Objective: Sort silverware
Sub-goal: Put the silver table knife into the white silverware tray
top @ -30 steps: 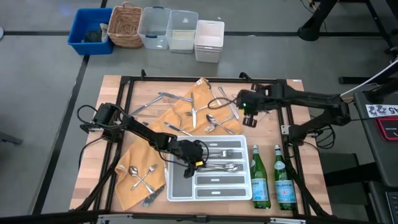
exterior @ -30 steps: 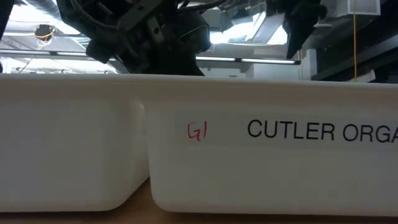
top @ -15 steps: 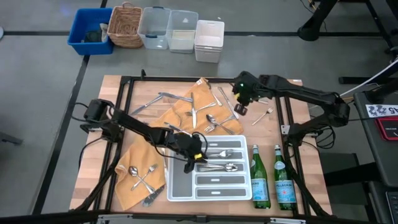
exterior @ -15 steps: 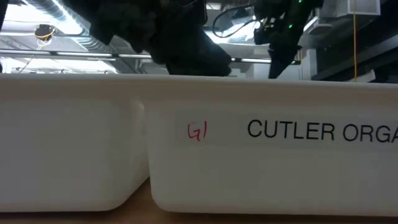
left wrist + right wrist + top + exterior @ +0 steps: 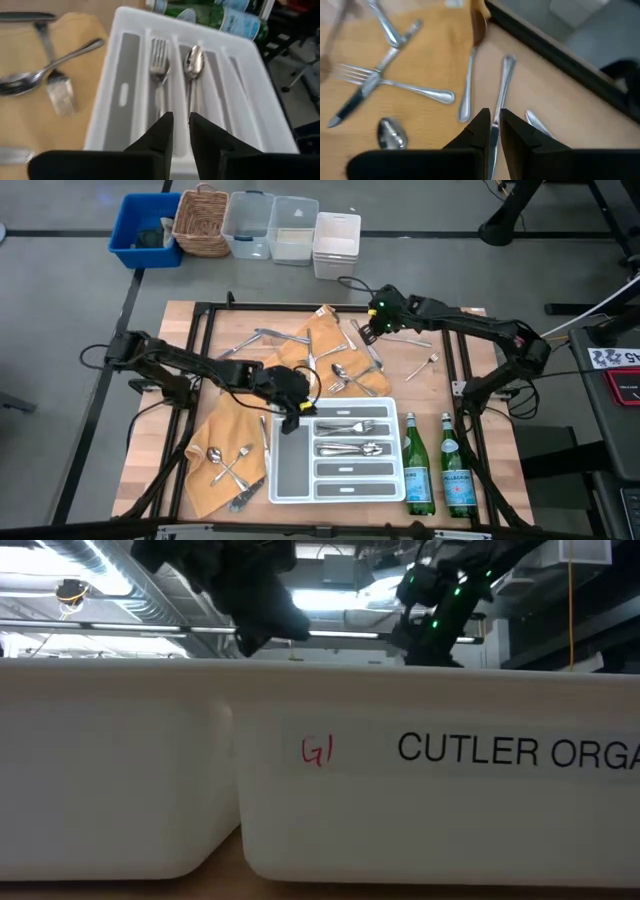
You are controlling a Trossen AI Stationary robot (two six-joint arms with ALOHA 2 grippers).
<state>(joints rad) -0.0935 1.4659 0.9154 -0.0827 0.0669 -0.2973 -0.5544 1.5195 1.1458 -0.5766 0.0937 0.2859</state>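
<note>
The silverware lies loose on a tan cloth (image 5: 300, 360): forks and spoons at mid-table (image 5: 338, 378), a group at the near left (image 5: 228, 463), and one fork (image 5: 424, 366) on bare wood. A white divided tray (image 5: 290, 480) holds forks (image 5: 159, 55) and spoons (image 5: 194, 62). My left gripper (image 5: 291, 410) (image 5: 181, 131) hovers over the tray's far left corner, slightly open and empty. My right gripper (image 5: 368, 330) (image 5: 495, 125) hovers slightly open above a knife (image 5: 502, 90) that lies at the cloth's far right edge.
Two green bottles (image 5: 418, 465) (image 5: 457, 467) lie right of the tray. Bins and a basket (image 5: 200, 220) sit beyond the table's far edge. A black frame (image 5: 462, 360) rims the table. The tray's wall (image 5: 400, 770) fills the low view.
My left gripper has gone from above the tray's middle toward the table's far left, to the tray's far left corner. My right gripper has gone from over the bare wood toward the far left, to above the knife at the cloth's edge.
</note>
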